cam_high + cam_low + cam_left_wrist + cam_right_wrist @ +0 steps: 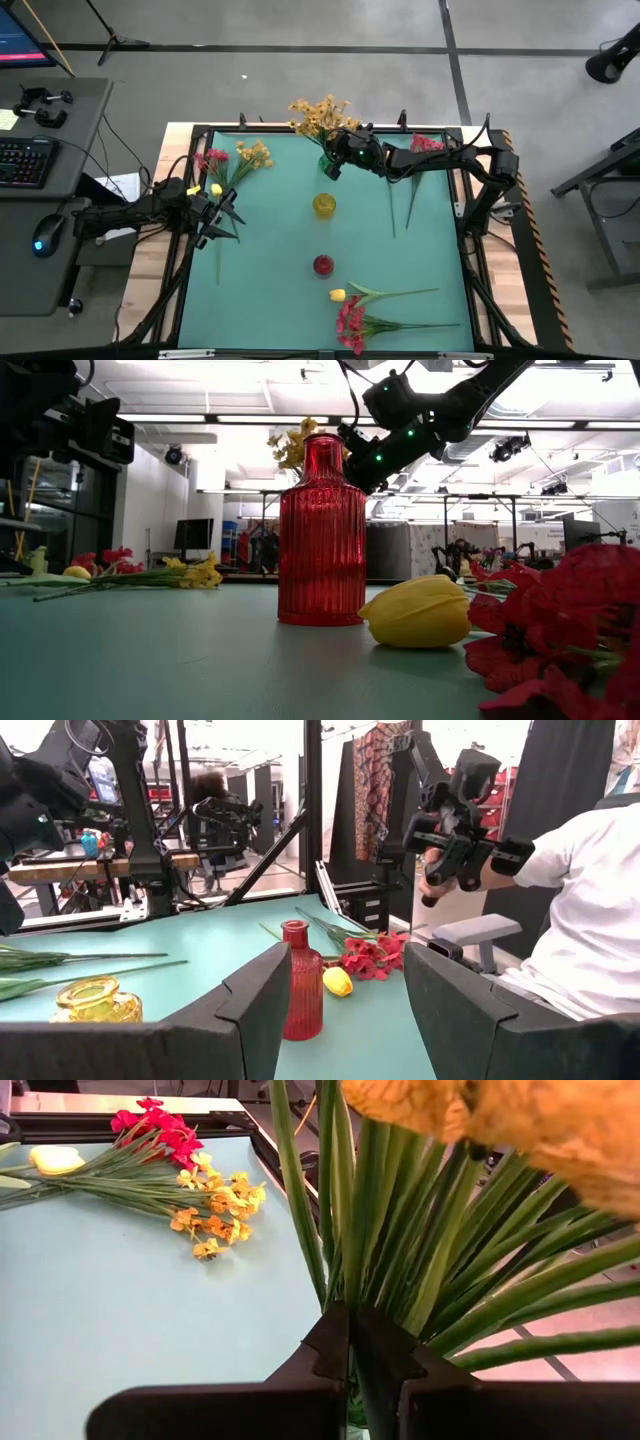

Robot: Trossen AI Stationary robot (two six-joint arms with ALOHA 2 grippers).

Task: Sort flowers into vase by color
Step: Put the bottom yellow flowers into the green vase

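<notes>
My right gripper hangs over the far middle of the teal table and is shut on an orange-yellow flower spray, above something green. A yellow vase and a red vase stand down the table's middle. Pink-red, orange-yellow and yellow flowers lie at the far left. A yellow tulip and a pink-red cluster lie near the front edge. One pink-red stem lies at the far right. My left gripper waits open at the left edge, holding nothing. My right gripper pinches the spray's bundled green stalks between its two fingers, below the blossoms. The fingers come from the table's right, slanting a little downward, and lie across the stalks. The spray stands roughly upright with its blossoms above the fingers. The fingers hide its lower ends.
A black frame runs around the table. Bare teal surface lies between the vases and the left and right flower piles. Beyond the table a person in a white sleeve holds a control handle. A desk with a keyboard stands at the left.
</notes>
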